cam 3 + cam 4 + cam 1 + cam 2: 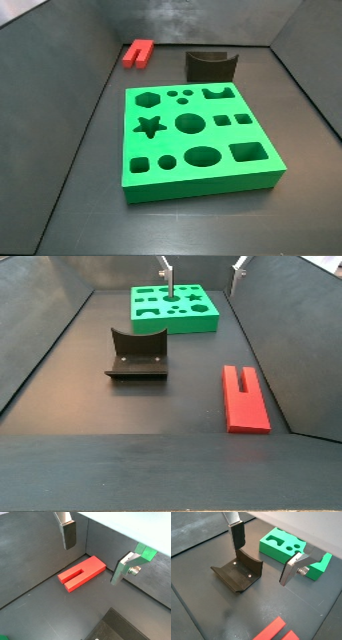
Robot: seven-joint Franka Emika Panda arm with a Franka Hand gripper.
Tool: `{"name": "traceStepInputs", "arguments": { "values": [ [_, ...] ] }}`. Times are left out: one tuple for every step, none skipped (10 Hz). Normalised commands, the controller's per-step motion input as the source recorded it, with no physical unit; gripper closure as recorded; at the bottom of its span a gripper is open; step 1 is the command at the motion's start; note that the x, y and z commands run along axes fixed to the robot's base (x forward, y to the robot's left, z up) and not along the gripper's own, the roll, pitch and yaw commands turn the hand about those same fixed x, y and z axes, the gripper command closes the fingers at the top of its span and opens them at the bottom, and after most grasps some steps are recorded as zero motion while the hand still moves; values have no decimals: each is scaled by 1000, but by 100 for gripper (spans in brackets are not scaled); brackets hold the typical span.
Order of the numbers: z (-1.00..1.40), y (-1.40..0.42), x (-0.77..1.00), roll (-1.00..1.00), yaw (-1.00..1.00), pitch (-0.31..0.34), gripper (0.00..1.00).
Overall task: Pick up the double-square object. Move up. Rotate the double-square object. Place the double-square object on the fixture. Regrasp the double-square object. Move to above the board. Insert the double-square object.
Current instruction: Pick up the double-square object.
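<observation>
Both fingers (69, 534) stand wide apart with nothing between them, so the gripper (100, 557) hangs open above the dark floor, its fingertips just showing at the upper edge of a side view (201, 278). Below it in a wrist view, the red double-square object (81, 573) lies flat on the floor, slot facing sideways. Nearby, the fixture (136, 354) stands between the red piece and the board (194, 138), apart from both.
</observation>
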Motion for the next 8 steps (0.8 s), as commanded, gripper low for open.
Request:
{"name": "traceStepInputs", "arguments": {
  "values": [
    [-69,226,60,60,157,24,0],
    [-383,711,-314,0,9,-109,0],
    [-620,709,-531,77,0,-174,0],
    [-806,951,-483,0,40,-190,0],
    [-803,800,-540,0,-11,-191,0],
    [-809,763,-554,0,-97,-184,0],
    [-820,674,-554,0,-214,-169,0],
    [-814,586,-523,0,-323,-161,0]
  ]
}}
